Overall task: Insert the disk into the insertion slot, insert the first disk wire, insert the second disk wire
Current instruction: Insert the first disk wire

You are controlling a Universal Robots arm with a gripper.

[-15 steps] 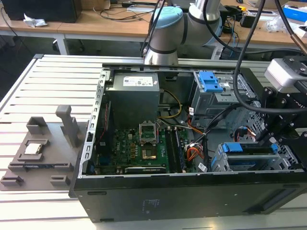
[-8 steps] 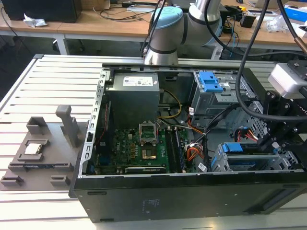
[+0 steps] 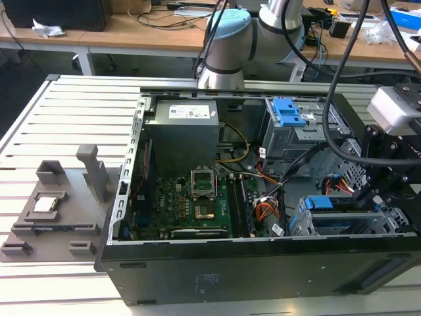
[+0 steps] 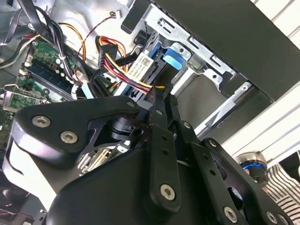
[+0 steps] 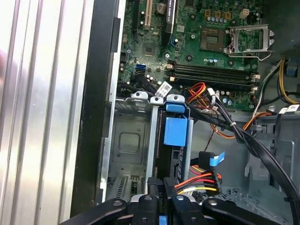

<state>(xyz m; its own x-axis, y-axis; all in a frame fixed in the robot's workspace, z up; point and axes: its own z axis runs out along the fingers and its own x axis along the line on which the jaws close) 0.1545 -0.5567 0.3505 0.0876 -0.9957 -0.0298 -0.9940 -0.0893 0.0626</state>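
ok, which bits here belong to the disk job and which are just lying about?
Job: disk, sitting in the insertion slot; red-yellow wire bundle; blue-plug wire; tool, at the bundle.
Lying about: grey fixture; motherboard; power supply; taller bay with blue latch.

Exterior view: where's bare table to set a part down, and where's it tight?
Free: slatted table on the exterior view's left, beyond the grey fixture; also the strip before the case. Tight: the insertion slot corner, with cables and the tool.
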